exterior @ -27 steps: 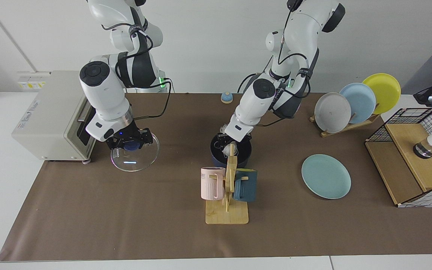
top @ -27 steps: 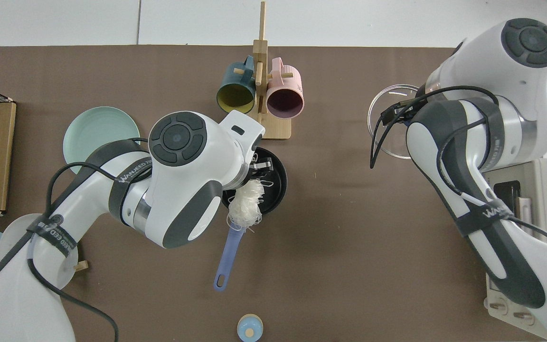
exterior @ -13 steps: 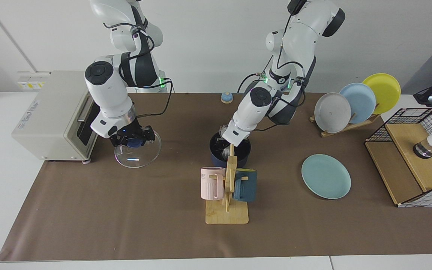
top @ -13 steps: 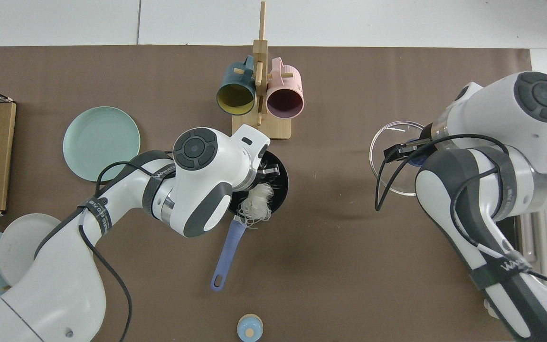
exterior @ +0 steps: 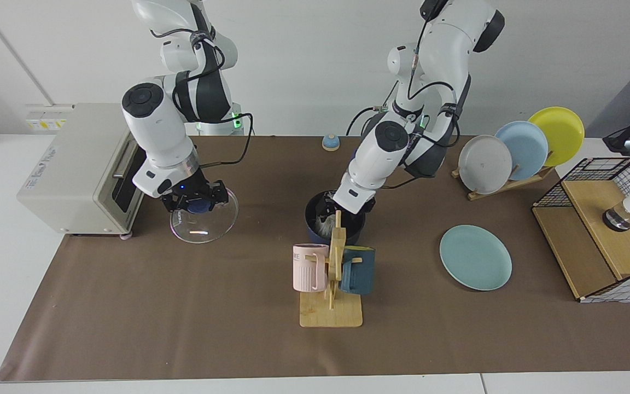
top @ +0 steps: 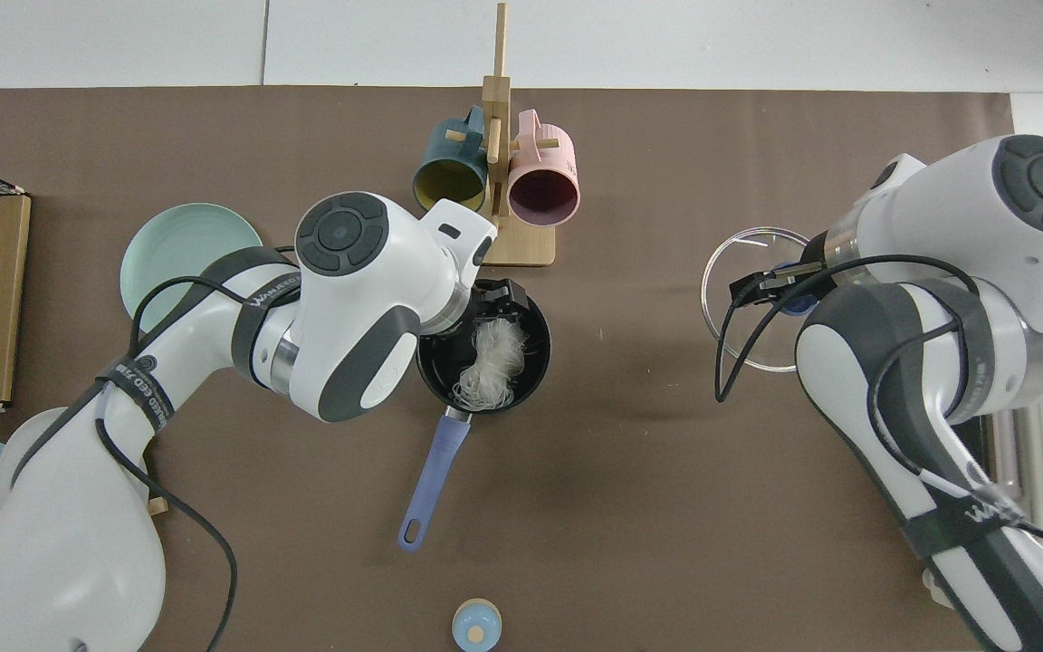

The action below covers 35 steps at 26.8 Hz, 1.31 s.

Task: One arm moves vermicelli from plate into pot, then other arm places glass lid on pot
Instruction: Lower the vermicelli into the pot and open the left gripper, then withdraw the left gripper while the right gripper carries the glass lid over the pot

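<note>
The dark blue pot (exterior: pixel 354 232) stands mid-table behind the mug rack, its long handle (top: pixel 431 480) pointing away from the rack. White vermicelli (top: pixel 490 358) lies inside on the black bottom. My left gripper (top: pixel 505 303) is low at the pot's rim, right at the strand's upper end; it is open. The teal-green plate (exterior: pixel 475 257) lies bare on the mat. My right gripper (exterior: pixel 197 201) is shut on the blue knob (top: pixel 793 301) of the glass lid (exterior: pixel 205 224), which is held level well above the mat near the toaster oven.
A wooden rack with a pink and a teal mug (exterior: pixel 331 273) stands in front of the pot. A toaster oven (exterior: pixel 74 169), a plate rack with three plates (exterior: pixel 523 150) and a wire basket (exterior: pixel 605 230) flank the mat. A small blue-topped knob (exterior: pixel 330 142) sits at the back.
The vermicelli went from hanging over the pot's handle-side rim to lying inside the pot as the left gripper opened. The right gripper held the lid almost still.
</note>
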Each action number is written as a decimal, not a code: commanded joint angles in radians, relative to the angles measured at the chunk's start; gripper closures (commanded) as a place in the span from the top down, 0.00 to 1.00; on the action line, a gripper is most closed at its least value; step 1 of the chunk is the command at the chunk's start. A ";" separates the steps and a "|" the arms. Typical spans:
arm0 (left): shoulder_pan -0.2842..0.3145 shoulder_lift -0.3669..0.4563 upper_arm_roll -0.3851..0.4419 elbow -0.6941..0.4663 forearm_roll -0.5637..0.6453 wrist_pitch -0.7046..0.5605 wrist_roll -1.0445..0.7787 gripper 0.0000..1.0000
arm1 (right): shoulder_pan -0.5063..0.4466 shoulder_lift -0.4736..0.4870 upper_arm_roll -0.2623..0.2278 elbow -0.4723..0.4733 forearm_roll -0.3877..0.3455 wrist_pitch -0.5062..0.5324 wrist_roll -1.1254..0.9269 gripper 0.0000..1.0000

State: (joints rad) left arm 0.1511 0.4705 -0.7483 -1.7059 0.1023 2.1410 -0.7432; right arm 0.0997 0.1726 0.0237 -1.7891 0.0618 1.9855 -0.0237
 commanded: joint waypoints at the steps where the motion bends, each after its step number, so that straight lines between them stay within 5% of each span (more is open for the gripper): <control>1: 0.044 -0.030 -0.005 0.110 0.020 -0.189 0.002 1.00 | -0.001 -0.045 0.051 -0.015 0.041 -0.017 0.103 0.00; 13: 0.153 -0.113 0.041 0.233 0.022 -0.421 0.244 1.00 | 0.018 -0.039 0.291 -0.009 -0.020 0.024 0.611 0.00; 24: 0.010 -0.202 0.432 0.207 -0.013 -0.438 0.568 1.00 | 0.048 0.217 0.496 0.184 -0.273 0.038 1.056 0.00; 35: -0.127 -0.357 0.713 -0.006 -0.133 -0.411 0.797 1.00 | 0.124 0.390 0.512 0.335 -0.407 0.042 1.211 0.00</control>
State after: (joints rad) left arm 0.0915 0.2377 -0.1222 -1.5491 0.0237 1.7109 0.0038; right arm 0.2128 0.4834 0.5186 -1.5539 -0.2916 2.0292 1.1319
